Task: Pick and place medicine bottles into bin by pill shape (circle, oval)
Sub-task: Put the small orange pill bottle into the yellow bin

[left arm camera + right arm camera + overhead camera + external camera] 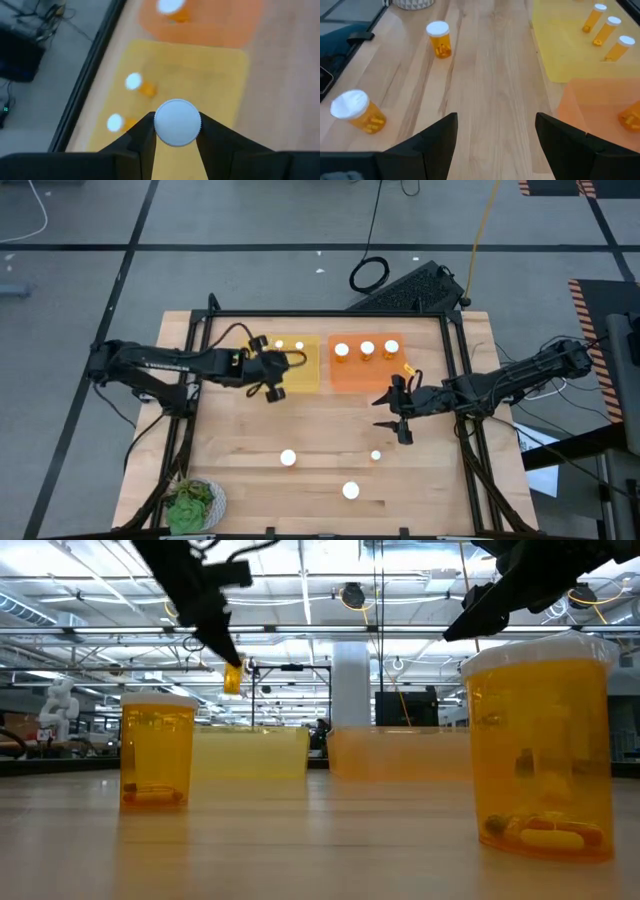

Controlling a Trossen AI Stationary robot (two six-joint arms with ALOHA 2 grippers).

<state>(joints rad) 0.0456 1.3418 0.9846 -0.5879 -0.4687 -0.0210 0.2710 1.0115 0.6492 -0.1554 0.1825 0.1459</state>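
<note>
left gripper (275,367): hovering over yellow bin (300,376), centre-left of high view; fingers (145,140) clamping a bottle (177,122) by the white cap, held above the bin floor
right gripper (398,412): hanging over bare table (300,420) right of centre, just below orange bin (372,372); fingers (437,135) spread apart, holding nothing
yellow bin: holding three bottles (289,345) along its upper edge
orange bin: holding three upright bottles (366,350) in a row at top
loose bottles: three standing on table, lower centre of high view (288,458), (376,455), (350,491)
plant (192,505): sitting lower left corner of table
</note>
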